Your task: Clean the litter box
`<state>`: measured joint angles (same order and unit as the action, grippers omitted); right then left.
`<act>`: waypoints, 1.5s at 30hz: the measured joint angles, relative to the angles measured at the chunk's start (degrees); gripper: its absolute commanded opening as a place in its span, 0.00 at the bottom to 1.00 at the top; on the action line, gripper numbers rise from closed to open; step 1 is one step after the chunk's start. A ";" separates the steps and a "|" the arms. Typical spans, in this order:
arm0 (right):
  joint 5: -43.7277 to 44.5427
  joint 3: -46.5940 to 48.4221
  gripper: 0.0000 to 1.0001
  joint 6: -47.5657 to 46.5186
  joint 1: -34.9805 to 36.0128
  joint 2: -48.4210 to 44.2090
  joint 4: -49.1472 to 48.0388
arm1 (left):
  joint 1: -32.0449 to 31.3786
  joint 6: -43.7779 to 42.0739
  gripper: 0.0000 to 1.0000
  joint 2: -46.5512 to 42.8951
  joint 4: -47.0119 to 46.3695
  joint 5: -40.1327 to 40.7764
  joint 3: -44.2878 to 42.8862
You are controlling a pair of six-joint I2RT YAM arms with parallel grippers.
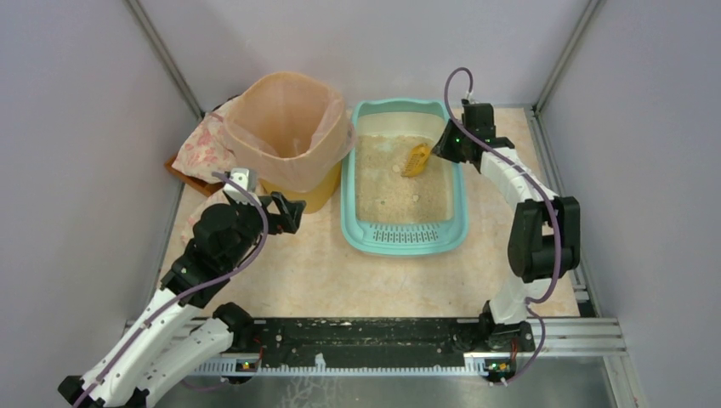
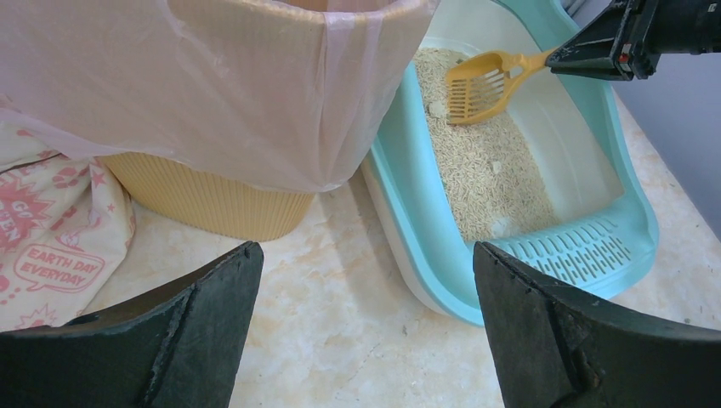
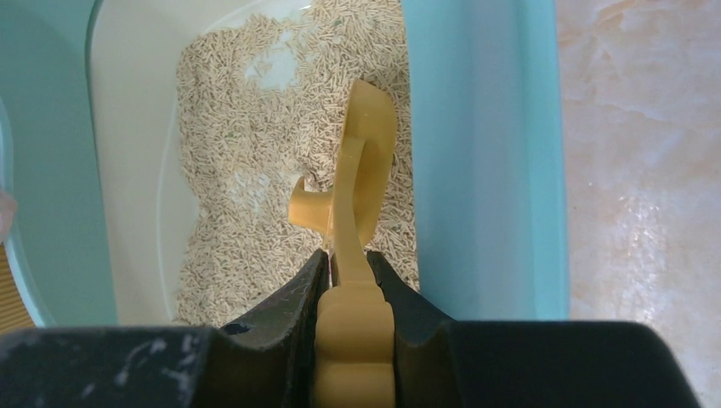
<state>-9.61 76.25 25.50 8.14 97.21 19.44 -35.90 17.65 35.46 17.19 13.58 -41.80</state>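
Walls (image 1: 76, 127) hem the table (image 1: 340, 272); scoop (image 1: 417, 159) sits near litter box (image 1: 347, 204) rim.

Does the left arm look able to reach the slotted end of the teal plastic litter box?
Probably yes. The left tool is open and empty, and only bare marble tabletop lies between it and the slotted end of the teal plastic litter box; the round yellow ribbed bin stands off to one side.

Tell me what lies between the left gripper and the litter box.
Only bare tabletop separates the left gripper from the litter box in the left wrist view; the yellow bin stands aside.
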 measured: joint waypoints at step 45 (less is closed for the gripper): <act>-18.16 -12.59 0.00 13.90 8.22 7.87 -29.83 | 0.00 -0.81 0.99 1.18 1.27 2.29 0.00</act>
<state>-27.77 63.66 39.40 16.36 105.08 -10.39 -35.90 16.84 36.64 18.46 15.88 -41.80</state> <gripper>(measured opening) 0.207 0.987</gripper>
